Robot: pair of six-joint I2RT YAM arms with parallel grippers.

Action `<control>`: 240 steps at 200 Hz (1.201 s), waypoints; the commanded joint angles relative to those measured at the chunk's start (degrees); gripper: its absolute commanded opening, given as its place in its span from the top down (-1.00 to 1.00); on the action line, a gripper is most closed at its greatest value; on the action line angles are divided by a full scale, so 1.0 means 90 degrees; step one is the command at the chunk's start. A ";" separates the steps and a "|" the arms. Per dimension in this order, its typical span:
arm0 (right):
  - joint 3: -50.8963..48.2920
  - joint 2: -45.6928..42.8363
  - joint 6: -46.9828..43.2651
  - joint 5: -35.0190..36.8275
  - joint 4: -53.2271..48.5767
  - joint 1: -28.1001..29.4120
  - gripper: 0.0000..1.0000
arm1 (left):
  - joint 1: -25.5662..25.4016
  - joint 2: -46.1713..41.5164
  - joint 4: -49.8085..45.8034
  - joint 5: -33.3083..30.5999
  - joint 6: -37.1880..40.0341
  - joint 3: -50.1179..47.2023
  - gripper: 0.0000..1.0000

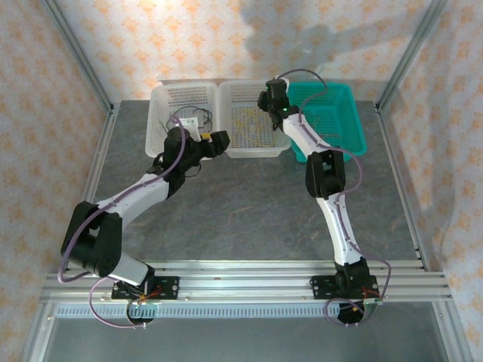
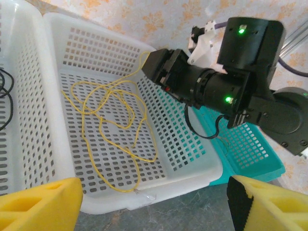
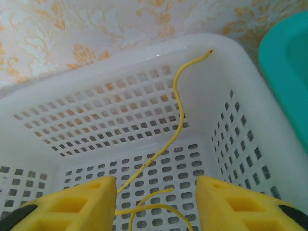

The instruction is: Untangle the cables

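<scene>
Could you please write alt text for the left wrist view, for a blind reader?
A thin yellow cable lies in tangled loops on the floor of a white perforated basket, with the right arm's wrist hovering over its far right corner. A teal basket sits to the right, and the yellow fingers of the open left gripper frame the bottom edge.

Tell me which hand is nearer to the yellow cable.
Right. The right hand is close above the yellow cable, over the middle basket; the left hand is outside, by its near rim.
</scene>
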 commanded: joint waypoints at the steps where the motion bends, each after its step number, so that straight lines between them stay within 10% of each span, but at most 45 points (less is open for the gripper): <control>1: 0.0414 0.0254 -0.0084 0.0455 0.0509 0.0027 0.06 | 0.0075 -0.0302 0.0022 -0.0001 0.0033 -0.0146 -0.59; 240: 0.0637 0.0924 -0.0079 -0.0394 -0.1005 0.0413 0.63 | 0.0222 -0.0661 -0.0031 0.0171 -0.0041 -0.0799 -0.60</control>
